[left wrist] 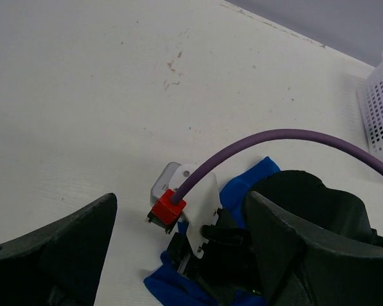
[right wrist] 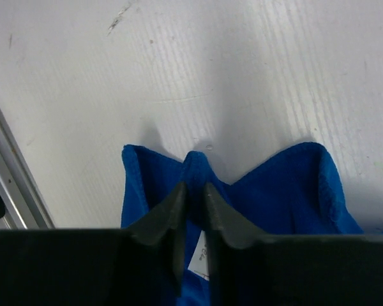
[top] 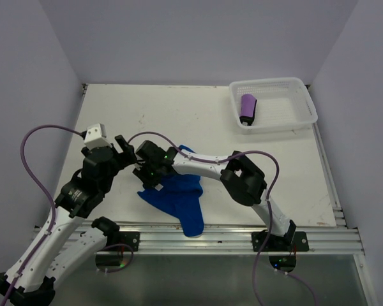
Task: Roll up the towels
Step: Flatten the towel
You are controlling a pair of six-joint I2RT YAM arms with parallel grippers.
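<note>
Item: my right hand (right wrist: 193, 191). It was clenched on a raised fold of the blue towel (right wrist: 287, 185), which lay crumpled on the desk (top: 179, 108) near the front edge.

Item: my left hand (top: 124, 148). It was released, fingers spread wide, just beside the right wrist and grasping nothing.

Item: purple towel (top: 247, 108). It was rolled up and lying inside the white basket (top: 306, 105) at the desk's far right corner.

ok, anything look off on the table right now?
Only the blue towel: it lies bunched and askew, its near end draped past the edge of the table onto the rail. The right gripper pinches a fold of it. The purple towel sits rolled in the basket.
</note>
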